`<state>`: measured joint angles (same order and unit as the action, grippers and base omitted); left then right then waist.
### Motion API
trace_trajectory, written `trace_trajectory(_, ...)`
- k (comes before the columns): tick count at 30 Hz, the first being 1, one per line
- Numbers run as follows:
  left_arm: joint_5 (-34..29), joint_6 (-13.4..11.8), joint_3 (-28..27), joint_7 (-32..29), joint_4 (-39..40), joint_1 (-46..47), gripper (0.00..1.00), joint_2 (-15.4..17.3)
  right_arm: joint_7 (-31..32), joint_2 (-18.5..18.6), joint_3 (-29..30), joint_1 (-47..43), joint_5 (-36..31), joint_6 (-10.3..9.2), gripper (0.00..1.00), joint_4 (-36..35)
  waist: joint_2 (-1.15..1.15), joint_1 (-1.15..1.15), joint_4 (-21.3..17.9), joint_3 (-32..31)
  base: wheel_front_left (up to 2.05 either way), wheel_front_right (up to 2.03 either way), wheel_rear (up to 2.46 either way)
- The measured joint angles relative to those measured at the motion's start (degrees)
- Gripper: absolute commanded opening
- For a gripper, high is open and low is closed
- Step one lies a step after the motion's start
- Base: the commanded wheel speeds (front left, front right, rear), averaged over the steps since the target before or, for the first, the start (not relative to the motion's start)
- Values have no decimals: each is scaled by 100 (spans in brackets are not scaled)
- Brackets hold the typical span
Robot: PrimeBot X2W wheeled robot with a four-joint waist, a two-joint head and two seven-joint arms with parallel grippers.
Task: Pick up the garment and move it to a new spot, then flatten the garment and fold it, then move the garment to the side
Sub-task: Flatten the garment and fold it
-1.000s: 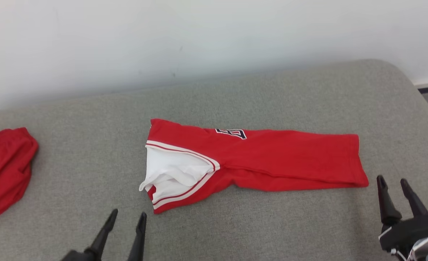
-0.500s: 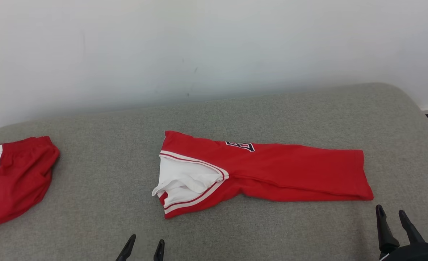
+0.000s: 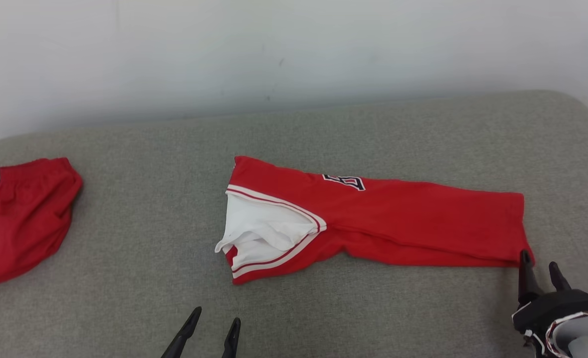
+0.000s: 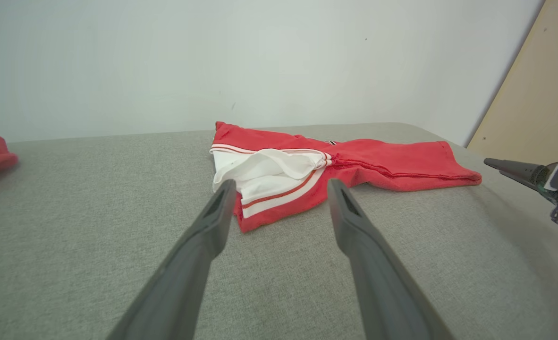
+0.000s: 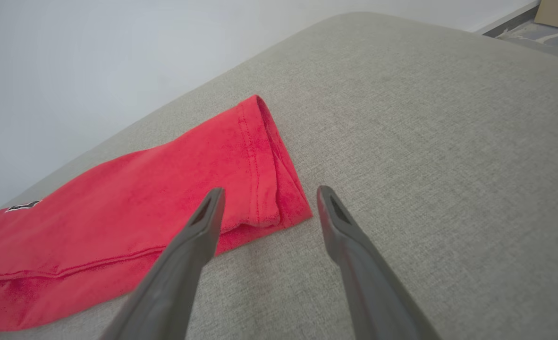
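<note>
Garment: long red jersey with a white-trimmed opening [image 3: 373,219], lying flat mid-way across the grey woven cushion [image 3: 125,298], held by nothing.
Left gripper [image 3: 217,314]: fingers spread, empty, near the white-trimmed end.
Right gripper [image 3: 538,258]: fingers spread, empty, at the hem corner.
Head view: second red-and-white cloth [image 3: 25,214], far left.
Left wrist view: tan panel [image 4: 534,94] beside the wall.
Right wrist view: hem stitching [image 5: 260,156] between the fingertips.

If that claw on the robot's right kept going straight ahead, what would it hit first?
Probably the hemmed end of the red garment: the open right gripper points at its near corner, though depth is hard to judge.
</note>
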<state>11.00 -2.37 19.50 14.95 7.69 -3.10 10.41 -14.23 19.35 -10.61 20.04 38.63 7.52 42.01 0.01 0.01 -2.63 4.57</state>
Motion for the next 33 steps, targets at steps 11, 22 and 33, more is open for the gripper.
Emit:
trace_trajectory(11,-208,388,-160,0,-158,224,100,-151,-73,-53,218,837,65,0,100,1276,0,0,244,479,0,0,0)
trace_trajectory(22,-300,536,-338,0,-261,225,100,-332,-82,249,190,756,-168,1,0,1225,0,0,392,427,0,0,0)
trace_trajectory(33,-391,638,-368,0,-333,81,100,-422,-82,1056,399,340,-498,0,0,452,0,-1,384,129,0,0,0)
